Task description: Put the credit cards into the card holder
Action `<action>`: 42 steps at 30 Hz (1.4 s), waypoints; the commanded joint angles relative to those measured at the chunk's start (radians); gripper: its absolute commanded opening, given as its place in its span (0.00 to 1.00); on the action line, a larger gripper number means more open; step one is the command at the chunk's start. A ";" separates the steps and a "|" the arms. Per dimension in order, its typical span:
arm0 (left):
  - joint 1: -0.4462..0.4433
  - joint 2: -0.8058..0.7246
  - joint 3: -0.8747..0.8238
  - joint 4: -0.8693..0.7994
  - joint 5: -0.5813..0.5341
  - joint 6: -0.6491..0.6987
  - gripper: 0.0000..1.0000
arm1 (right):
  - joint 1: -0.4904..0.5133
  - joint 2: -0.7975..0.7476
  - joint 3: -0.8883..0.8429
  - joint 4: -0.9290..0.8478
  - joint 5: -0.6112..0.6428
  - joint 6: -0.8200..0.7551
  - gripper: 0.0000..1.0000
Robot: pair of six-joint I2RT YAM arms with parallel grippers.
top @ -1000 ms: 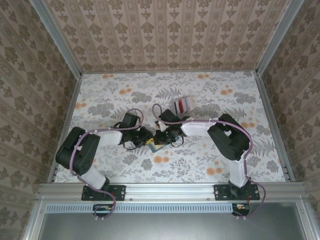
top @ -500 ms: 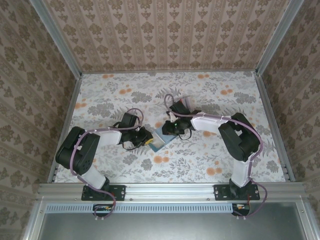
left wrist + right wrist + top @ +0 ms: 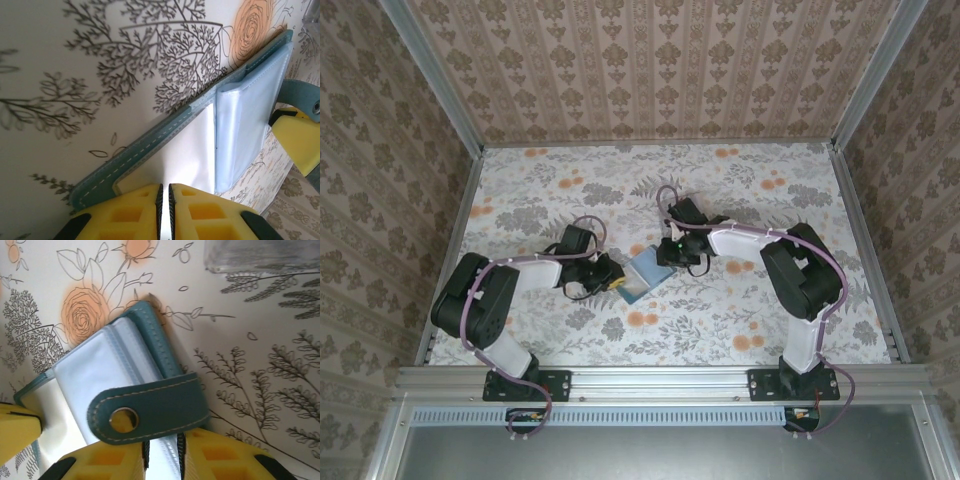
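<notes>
Pale grey leaves and orange blooms patterned the tabletop (image 3: 550, 190); across it the left arm (image 3: 480, 300) and the right arm (image 3: 800, 280) reached inward from the near edge and met close to its middle. Between them lay the card holder (image 3: 644, 273), opened flat, a little nearer the near edge than the far one; its long axis ran on a slant from near-left to far-right, with one arm at each end, so the left stood a little nearer than the right.

In the left wrist view the left fingers (image 3: 135, 210) were drawn narrow, only a thin slit between them, pinching the near edge of the teal cover where a white sheet (image 3: 185, 150) lay on it; whether that was a card or lining I could not tell. Beyond it the clear sleeves (image 3: 245, 125) stood up in a stack.

In the right wrist view the right fingers (image 3: 220, 455) were also narrow, poised over the sleeve stack and the teal strap (image 3: 160, 405) folded over it; the metal snap (image 3: 123, 420) sat just beside them.

Judging from this, the holder was held only at its near-left end; the coming move likely called for one arm to let go and fetch a card, sliding it in along that slanted axis.
</notes>
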 commanded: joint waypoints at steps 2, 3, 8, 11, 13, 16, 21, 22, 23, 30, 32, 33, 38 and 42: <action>0.032 0.034 0.024 -0.128 -0.072 0.058 0.17 | -0.006 -0.005 0.014 -0.029 -0.036 -0.006 0.26; 0.032 0.038 0.032 -0.136 -0.070 0.064 0.17 | -0.006 -0.026 0.011 -0.023 -0.038 0.001 0.26; 0.032 0.042 0.094 -0.204 -0.085 0.131 0.17 | -0.059 -0.135 0.098 -0.136 0.018 -0.064 0.29; 0.032 0.059 0.148 -0.273 -0.102 0.200 0.17 | -0.138 -0.153 0.165 -0.197 0.027 -0.125 0.38; 0.034 0.075 0.179 -0.304 -0.112 0.251 0.17 | -0.192 -0.143 0.213 -0.228 0.029 -0.164 0.44; 0.042 0.112 0.225 -0.345 -0.143 0.317 0.17 | -0.254 -0.092 0.301 -0.297 0.070 -0.224 0.52; 0.061 0.181 0.305 -0.393 -0.130 0.374 0.17 | -0.273 0.043 0.473 -0.428 0.162 -0.308 0.60; 0.061 0.182 0.314 -0.395 -0.129 0.377 0.17 | -0.274 0.068 0.500 -0.445 0.176 -0.317 0.61; 0.059 0.181 0.322 -0.397 -0.125 0.377 0.17 | -0.274 0.086 0.519 -0.458 0.195 -0.322 0.62; 0.054 0.157 0.323 -0.397 -0.117 0.359 0.18 | -0.274 0.168 0.595 -0.519 0.272 -0.347 0.62; 0.052 0.156 0.318 -0.394 -0.115 0.357 0.17 | -0.273 0.180 0.597 -0.519 0.261 -0.344 0.62; 0.052 0.157 0.316 -0.393 -0.115 0.356 0.18 | -0.270 0.185 0.597 -0.519 0.262 -0.342 0.62; 0.052 0.163 0.309 -0.380 -0.102 0.349 0.18 | -0.266 0.208 0.598 -0.524 0.317 -0.344 0.62; 0.051 0.169 0.308 -0.369 -0.098 0.344 0.18 | -0.265 0.217 0.601 -0.517 0.284 -0.350 0.62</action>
